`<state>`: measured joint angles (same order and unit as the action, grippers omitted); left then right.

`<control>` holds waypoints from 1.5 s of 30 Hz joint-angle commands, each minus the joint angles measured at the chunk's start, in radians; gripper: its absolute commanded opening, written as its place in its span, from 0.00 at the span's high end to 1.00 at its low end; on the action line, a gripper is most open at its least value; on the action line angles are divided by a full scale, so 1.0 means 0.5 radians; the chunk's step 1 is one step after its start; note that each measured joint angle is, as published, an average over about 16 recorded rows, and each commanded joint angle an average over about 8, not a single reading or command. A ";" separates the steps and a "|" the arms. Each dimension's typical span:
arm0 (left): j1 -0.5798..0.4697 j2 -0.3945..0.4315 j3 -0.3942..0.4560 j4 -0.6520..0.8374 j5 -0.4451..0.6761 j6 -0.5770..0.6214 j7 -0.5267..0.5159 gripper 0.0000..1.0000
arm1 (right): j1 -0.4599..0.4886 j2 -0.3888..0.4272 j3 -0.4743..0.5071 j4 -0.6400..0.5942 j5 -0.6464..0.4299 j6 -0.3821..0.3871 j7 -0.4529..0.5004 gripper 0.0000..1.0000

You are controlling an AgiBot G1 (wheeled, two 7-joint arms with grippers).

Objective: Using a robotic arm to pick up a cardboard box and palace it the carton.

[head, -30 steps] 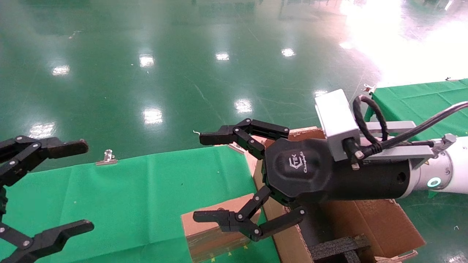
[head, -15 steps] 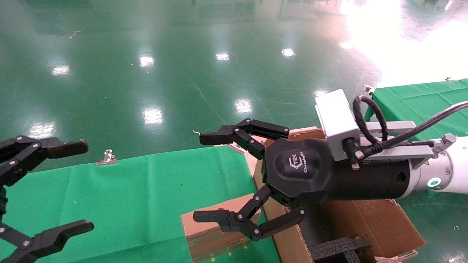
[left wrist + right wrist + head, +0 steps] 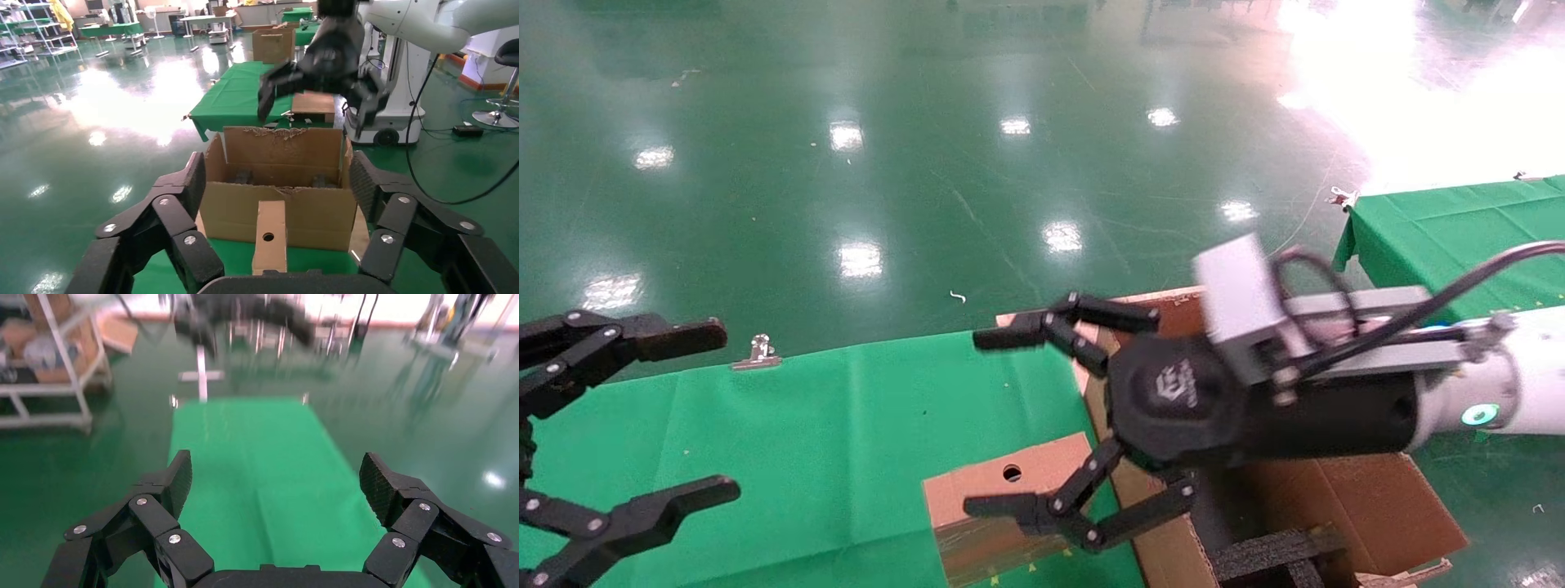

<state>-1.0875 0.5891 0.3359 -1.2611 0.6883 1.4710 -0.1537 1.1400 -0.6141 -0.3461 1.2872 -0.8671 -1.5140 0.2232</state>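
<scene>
Right tool point(image 3: 989, 420) spread wide, hanging in the air above the box point(image 3: 997, 510) and the near wall of the carton point(image 3: 1344, 498), gripping nothing. White arm point(image 3: 1528, 392) reaching in from the right, green ring lit. Box standing on its narrow side on the green tabletop point(image 3: 805, 441), round hole up, just beside the carton, possibly touching its wall. Carton open, black foam grid inside; from the left wrist camera, ragged flaps standing up point(image 3: 278, 168) and the box point(image 3: 269, 236) directly in front. Left tool point(image 3: 695, 412) parked at the left edge over the tabletop, also wide and empty, well apart from the box.
</scene>
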 commanded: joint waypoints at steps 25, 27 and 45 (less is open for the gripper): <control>0.000 0.000 0.001 0.000 0.000 0.000 0.000 1.00 | 0.863 -0.514 -0.940 -0.229 -1.254 -0.127 0.027 0.00; 0.000 0.000 0.001 0.000 0.000 0.000 0.000 1.00 | 0.911 -0.558 -1.008 -0.276 -1.309 -0.128 0.004 0.00; 0.000 0.000 0.001 0.000 -0.001 0.000 0.001 0.00 | 1.145 -0.790 -1.453 -0.541 -1.475 -0.108 -0.220 0.07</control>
<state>-1.0876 0.5889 0.3365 -1.2609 0.6879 1.4707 -0.1534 1.7106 -1.0075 -1.0688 1.0199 -1.6057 -1.5688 0.1169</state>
